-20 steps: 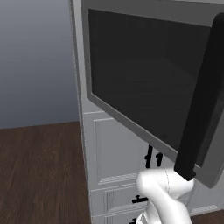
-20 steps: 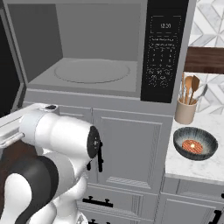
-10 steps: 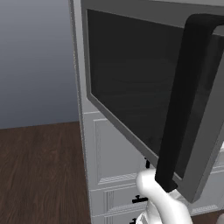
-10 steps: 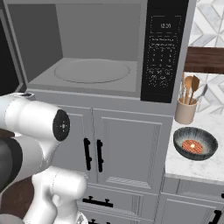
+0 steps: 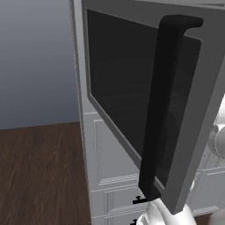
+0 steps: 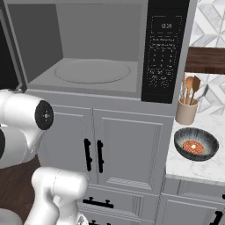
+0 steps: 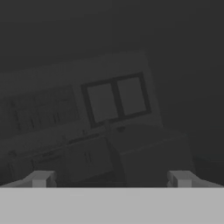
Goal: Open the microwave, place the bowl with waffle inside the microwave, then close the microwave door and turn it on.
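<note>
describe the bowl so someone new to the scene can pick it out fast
Start at the open microwave and its black control panel, then drop to the white marble counter on its right. The bowl sits there, just in front of the beige utensil holder. It is the one wide, dark grey round dish, with a reddish-brown waffle lying in it.

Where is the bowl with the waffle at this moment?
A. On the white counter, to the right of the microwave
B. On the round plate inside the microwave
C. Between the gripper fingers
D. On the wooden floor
A: the bowl sits on the counter below the utensil jar; the microwave stands open with nothing on its plate.
</note>
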